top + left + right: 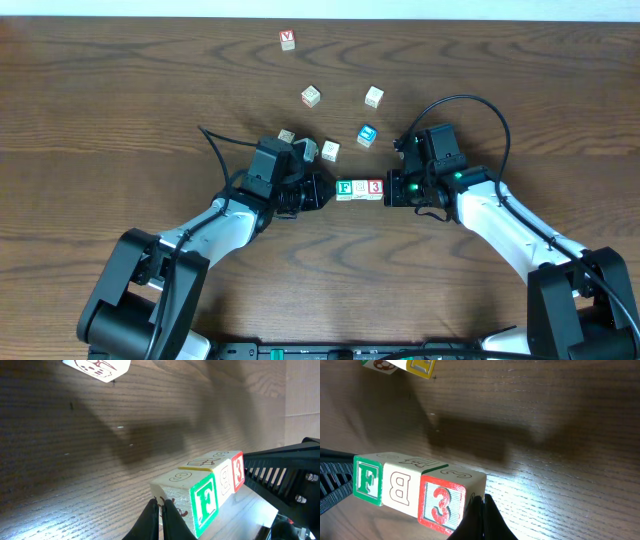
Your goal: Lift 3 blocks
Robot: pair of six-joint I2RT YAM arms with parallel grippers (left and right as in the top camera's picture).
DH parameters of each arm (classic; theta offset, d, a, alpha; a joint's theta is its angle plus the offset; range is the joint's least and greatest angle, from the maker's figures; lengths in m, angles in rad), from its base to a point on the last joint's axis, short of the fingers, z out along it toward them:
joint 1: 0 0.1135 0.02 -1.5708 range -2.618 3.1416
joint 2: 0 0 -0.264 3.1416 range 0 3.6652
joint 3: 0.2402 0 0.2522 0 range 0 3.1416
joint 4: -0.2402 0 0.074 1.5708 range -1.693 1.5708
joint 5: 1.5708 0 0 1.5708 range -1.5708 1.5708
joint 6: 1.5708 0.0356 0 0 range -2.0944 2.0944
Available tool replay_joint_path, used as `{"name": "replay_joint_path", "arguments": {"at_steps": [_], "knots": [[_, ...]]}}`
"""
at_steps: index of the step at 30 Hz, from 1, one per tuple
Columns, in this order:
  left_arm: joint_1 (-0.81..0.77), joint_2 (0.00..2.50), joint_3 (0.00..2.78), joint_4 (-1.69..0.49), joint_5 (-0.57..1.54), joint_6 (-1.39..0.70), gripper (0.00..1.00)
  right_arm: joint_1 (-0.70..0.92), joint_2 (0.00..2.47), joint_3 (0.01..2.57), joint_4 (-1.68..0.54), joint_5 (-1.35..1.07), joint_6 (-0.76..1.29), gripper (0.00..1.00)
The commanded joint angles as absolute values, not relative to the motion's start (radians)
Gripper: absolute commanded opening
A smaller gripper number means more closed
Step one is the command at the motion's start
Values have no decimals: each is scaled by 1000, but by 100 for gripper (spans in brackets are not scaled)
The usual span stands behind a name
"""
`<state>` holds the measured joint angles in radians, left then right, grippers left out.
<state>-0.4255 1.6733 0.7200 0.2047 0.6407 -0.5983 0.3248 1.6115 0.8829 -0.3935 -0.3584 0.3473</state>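
Observation:
Three wooden cubes form one tight row: a green-faced "F" block, a pale "B" block and a red-faced "3" block. My left gripper is shut, its tip pressed against the F block's outer end. From the other side my right gripper, also shut, presses on the 3 block's end. In both wrist views the row casts a shadow off to one side on the wood, so it seems to hang a little above the table, squeezed between the two tips.
Loose cubes lie behind the row: a blue-faced one, pale ones, one by the left arm, and a red-lettered one far back. The right arm's cable loops above it.

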Motion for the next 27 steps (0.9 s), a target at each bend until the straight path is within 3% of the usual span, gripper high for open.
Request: {"name": "replay_joint_path", "arguments": {"at_steps": [1,27], "knots": [[-458,1658,789,226,752,-586,7,382,1600,924,-375,-598,344,1],[-458,1658,801,226,748,-586,7,382,1600,944,-359,-616,363,1]]}}
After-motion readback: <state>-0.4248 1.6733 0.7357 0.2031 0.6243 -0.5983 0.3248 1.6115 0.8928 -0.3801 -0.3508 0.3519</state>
